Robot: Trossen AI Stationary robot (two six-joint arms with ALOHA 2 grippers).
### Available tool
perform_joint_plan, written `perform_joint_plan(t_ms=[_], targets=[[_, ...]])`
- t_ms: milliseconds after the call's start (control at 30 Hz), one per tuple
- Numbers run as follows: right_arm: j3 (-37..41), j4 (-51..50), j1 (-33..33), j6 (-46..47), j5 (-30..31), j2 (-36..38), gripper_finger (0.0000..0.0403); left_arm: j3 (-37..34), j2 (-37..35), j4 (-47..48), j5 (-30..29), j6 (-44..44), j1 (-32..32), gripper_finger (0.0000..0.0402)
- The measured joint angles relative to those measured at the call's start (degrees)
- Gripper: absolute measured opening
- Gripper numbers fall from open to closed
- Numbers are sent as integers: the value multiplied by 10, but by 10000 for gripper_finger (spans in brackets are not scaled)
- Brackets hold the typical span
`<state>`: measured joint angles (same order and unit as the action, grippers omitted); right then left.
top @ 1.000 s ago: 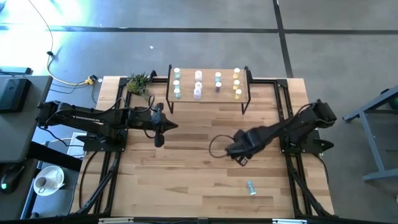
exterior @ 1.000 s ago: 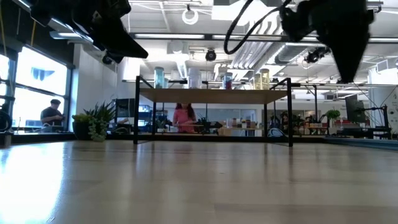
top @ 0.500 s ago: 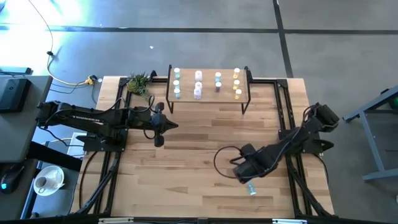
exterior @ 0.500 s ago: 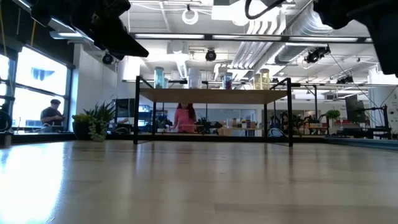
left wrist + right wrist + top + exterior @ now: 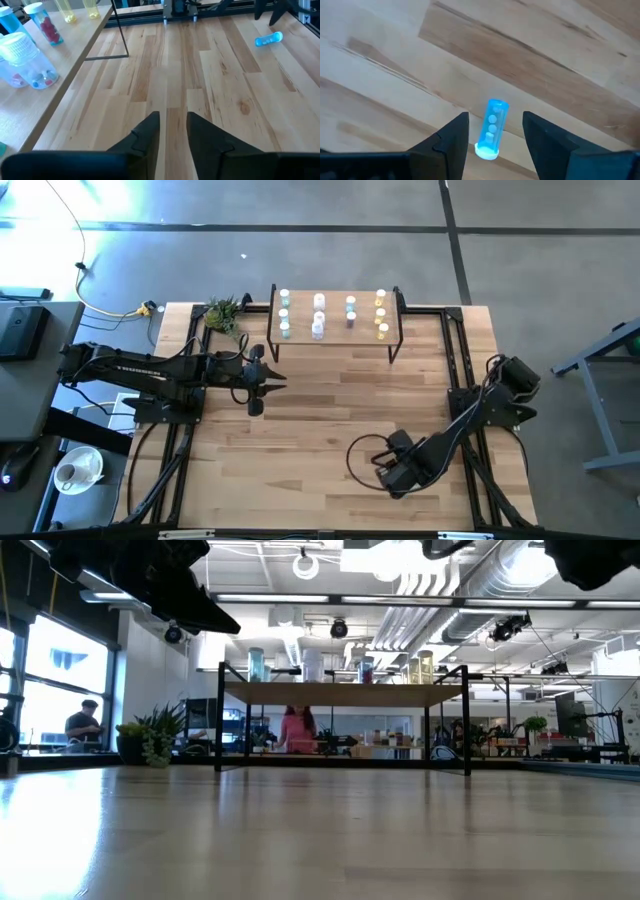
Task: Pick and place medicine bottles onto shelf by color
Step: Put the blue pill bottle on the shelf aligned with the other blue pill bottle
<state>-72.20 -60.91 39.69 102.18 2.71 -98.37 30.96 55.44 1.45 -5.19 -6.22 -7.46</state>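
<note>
Right wrist view: hovering half-open right gripper [image 5: 492, 131] above lying light-blue, white-capped medicine bottle [image 5: 492, 129], near right tabletop. Left gripper [image 5: 173, 127] slightly parted, waiting near light-wood, black-legged shelf [image 5: 335, 333].

We see our right gripper [image 5: 492, 132] low at five o'clock, fingers about half open and pointing down. Our left gripper [image 5: 173, 125] hovers at nine o'clock, its fingers slightly parted.

- No words, labels, brand names or numbers can be read on anything here.
- The left arm [image 5: 140, 367] carries a pale strip of lettering along its side, too small to make out.
</note>
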Motion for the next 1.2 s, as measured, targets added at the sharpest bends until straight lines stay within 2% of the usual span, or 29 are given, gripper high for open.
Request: perform_joint_plan(t_ms=[167, 400, 800, 1033, 1200], targets=[[0, 26, 6, 0, -20, -26, 181, 0, 0, 0, 0, 1, 0, 102], [0, 65, 18, 0, -34, -61, 181, 0, 0, 0, -2, 28, 0, 102], [0, 55, 24, 24, -52, -105, 181, 0, 0, 2, -2, 30, 0, 102], [0, 60, 23, 25, -84, -124, 181, 0, 0, 2, -1, 30, 0, 102], [0, 65, 18, 24, -84, -126, 160, 0, 0, 2, -1, 30, 0, 102]])
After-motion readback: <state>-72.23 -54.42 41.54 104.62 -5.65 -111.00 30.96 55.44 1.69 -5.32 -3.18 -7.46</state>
